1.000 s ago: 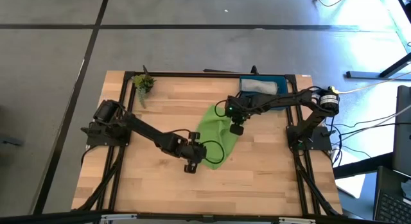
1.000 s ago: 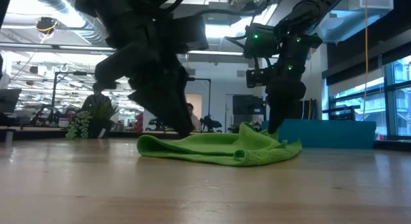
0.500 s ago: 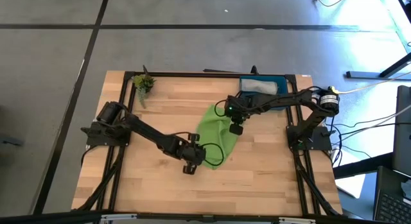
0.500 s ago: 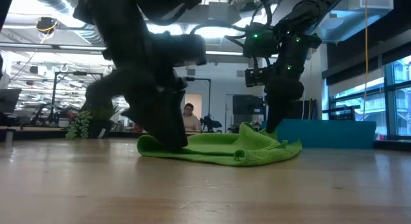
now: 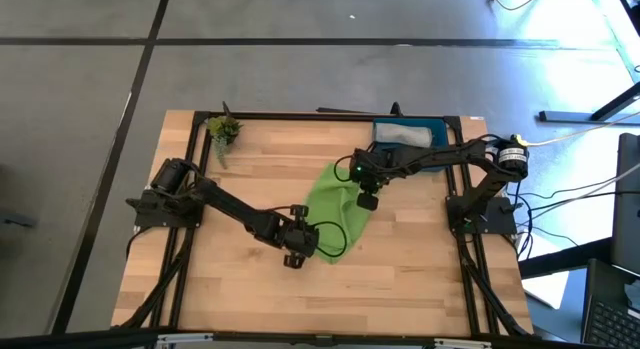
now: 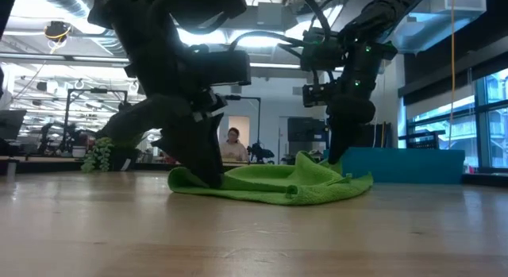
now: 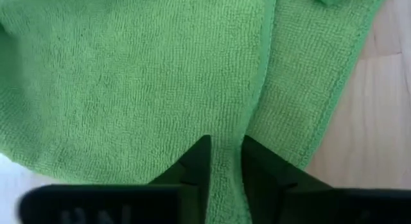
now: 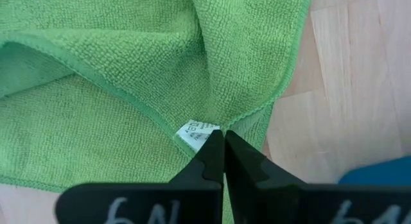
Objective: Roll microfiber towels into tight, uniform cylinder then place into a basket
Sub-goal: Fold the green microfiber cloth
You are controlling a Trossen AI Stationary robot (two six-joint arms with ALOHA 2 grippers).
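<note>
The lime green towel (image 5: 335, 211) lies crumpled near the centre of the wooden table (image 5: 250, 289), running from about 12 o'clock down toward 6 o'clock. The left gripper (image 5: 296, 248) sits at the towel's 7 o'clock edge, and the right gripper (image 5: 367, 198) at its 2 o'clock edge. The dark-blue basket (image 5: 438, 129), at the table's 1 o'clock corner, holds a grey towel (image 5: 403, 135); a small potted plant (image 5: 224, 130) stands at the 11 o'clock corner.

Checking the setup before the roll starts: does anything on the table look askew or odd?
The lime green microfiber towel lies crumpled and folded over itself, not flat. The left gripper is closing on an edge of it, and the right gripper pinches another.
</note>
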